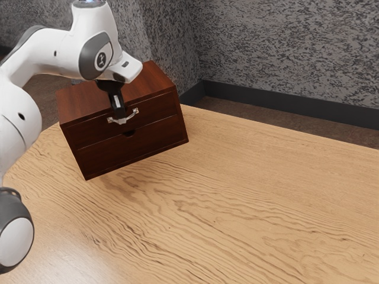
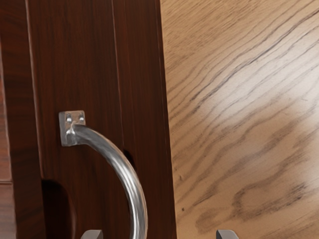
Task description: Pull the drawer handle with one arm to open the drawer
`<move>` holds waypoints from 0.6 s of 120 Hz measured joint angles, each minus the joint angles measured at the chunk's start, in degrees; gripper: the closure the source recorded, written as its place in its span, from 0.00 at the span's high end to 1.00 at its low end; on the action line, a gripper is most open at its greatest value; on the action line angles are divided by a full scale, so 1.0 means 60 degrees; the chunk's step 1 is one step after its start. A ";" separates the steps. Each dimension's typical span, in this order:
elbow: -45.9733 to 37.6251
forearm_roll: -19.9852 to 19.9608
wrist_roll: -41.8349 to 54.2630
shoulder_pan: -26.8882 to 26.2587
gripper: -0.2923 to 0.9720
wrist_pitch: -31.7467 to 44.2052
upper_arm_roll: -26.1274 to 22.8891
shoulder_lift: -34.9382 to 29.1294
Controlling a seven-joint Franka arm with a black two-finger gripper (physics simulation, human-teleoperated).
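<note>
My arm [image 1: 47, 53]: smooth white rounded shells, along the frame's left edge.
My joint caps [image 1: 96, 56]: grey discs, the upper-left one bearing a small dark mark.
My gripper [image 1: 121, 116]: black, with a pale patch on one finger.

Place: a plain simulated test room, closer to a robot lab bench than to a lived-in home.
Walls: grey, speckled, stone-like surface [image 1: 284, 41], two faces meeting in a corner behind the table.
Skirting: a dark band [image 1: 296, 104] runs along the foot of the wall.
Floor: flat brown [image 1: 278, 118].
Table: a broad light top with strong wood grain [image 1: 237, 207], carrying a dark wooden drawer cabinet [image 1: 148, 139].
Robot: a white jointed arm [image 1: 53, 53] reaches over the table.
</note>
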 joint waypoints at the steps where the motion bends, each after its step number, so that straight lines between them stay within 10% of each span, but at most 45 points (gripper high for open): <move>1: -0.0001 0.0001 -0.0012 0.0005 0.42 0.0011 0.0001 0.0008; 72: -0.2346 -0.0036 -0.0641 -0.0948 0.20 0.0701 0.0392 -0.1105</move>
